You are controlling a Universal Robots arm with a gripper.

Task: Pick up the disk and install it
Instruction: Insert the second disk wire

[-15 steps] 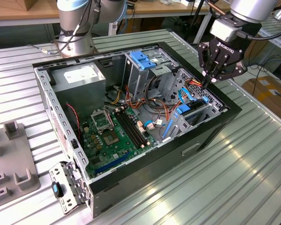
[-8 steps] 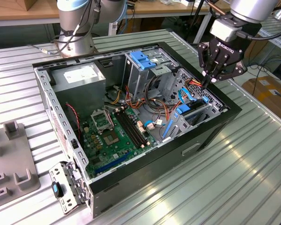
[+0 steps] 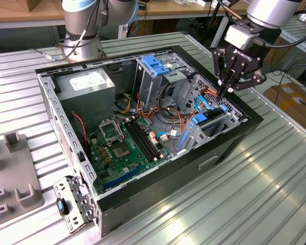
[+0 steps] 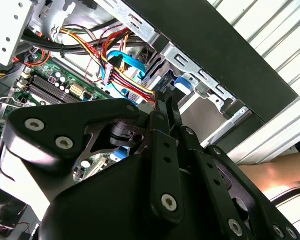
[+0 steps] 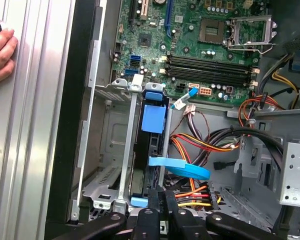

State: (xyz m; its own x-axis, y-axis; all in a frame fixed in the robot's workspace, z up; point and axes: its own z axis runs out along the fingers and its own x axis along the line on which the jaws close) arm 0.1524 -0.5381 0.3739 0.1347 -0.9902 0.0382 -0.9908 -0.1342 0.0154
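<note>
An open computer case (image 3: 234,140) lies on the ribbed metal table. The disk (image 5: 143,160) stands edge-on in the drive bay along the case wall, a dark edge between metal rails with a blue plastic rail (image 5: 154,118) on it. In the exterior view the same bay shows its blue parts (image 3: 201,122). My gripper (image 3: 224,93) hangs just above that bay with its fingers closed on the disk's dark edge. The fingertips (image 5: 157,196) sit right at the end of the disk's slot, and in the second wrist view my gripper (image 4: 167,100) points at the blue bay latch (image 4: 182,82).
Inside the case are a motherboard (image 3: 125,143), a grey power-supply box (image 3: 86,84), a blue-topped drive cage (image 3: 155,65) and loose cables (image 5: 200,145). A person's hand (image 5: 0,50) rests on the table beside the case. A grey fixture (image 3: 10,173) and a metal bracket (image 3: 71,204) lie on the exterior view's left.
</note>
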